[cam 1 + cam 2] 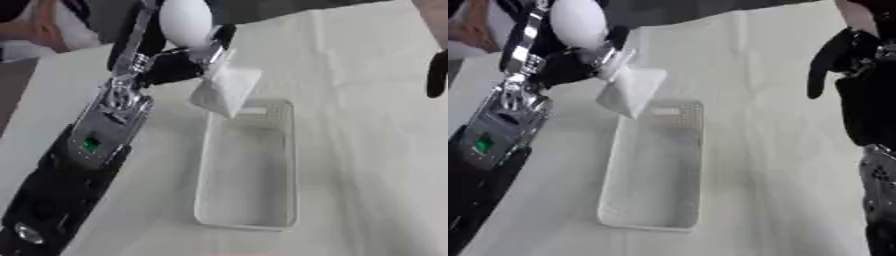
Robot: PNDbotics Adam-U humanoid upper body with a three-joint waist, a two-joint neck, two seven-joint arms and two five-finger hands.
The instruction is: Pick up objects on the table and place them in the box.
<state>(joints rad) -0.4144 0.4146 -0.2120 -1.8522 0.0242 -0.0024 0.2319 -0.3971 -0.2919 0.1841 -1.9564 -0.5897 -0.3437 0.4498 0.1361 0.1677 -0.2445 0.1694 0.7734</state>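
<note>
Left robot hand (179,62) grips a white folded packet (226,90) hanging just over the far end of the box (248,220), whose long axis runs near-to-far on the desk (367,150); right robot hand (837,55) idle w/ fingers relaxed, well apart.

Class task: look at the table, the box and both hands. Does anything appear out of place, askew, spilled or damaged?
Nothing stands out. The left hand holds a white folded object over the far end of the white box, which looks empty. The right hand hangs idle at the right edge. No spill or damage shows.
</note>
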